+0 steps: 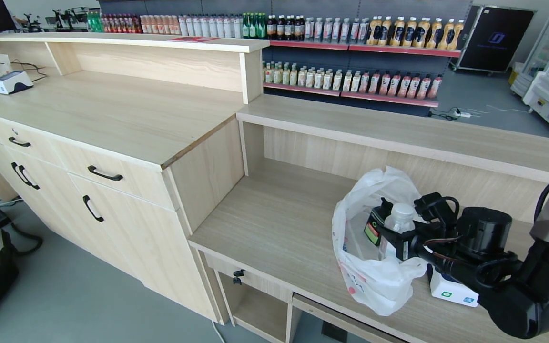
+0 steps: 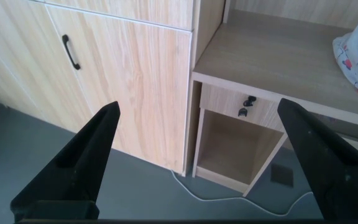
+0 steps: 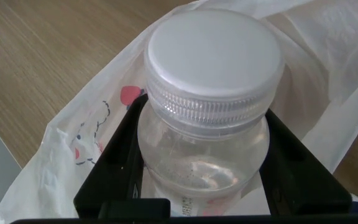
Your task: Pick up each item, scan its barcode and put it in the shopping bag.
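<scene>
- Right gripper (image 1: 391, 236): shown over the lower counter (image 1: 279, 214) at the robot's right. Its black fingers (image 3: 120, 168) are clamped on either side of the bottle's body, just under the cap.
- Bottle (image 1: 400, 214): a clear plastic bottle with a white screw cap, held upright. In the right wrist view the bottle (image 3: 210, 93) is seen from above, with the bag's white film spread around and below it.
- Shopping bag (image 1: 370, 281): a white plastic bag with small red and blue prints, standing on the lower counter near its front edge. Its mouth is open upward, and the held bottle is located at this opening with its lower part inside the rim. Whether the bottle touches the bag's bottom cannot be told.
- Left gripper (image 2: 199, 104): held raised, facing the cabinet doors and the grey floor. Its two dark fingers (image 2: 73, 168) are spread wide apart, with nothing between them.
- White box (image 1: 451, 288): lying on the lower counter just beside the bag, partly covered by the right arm.
- Small white device (image 1: 11, 82): placed on the upper counter (image 1: 112, 114) at the far left, well apart from the bag.
- Shelves of bottles (image 1: 350, 78): ranged in rows behind the counters.
</scene>
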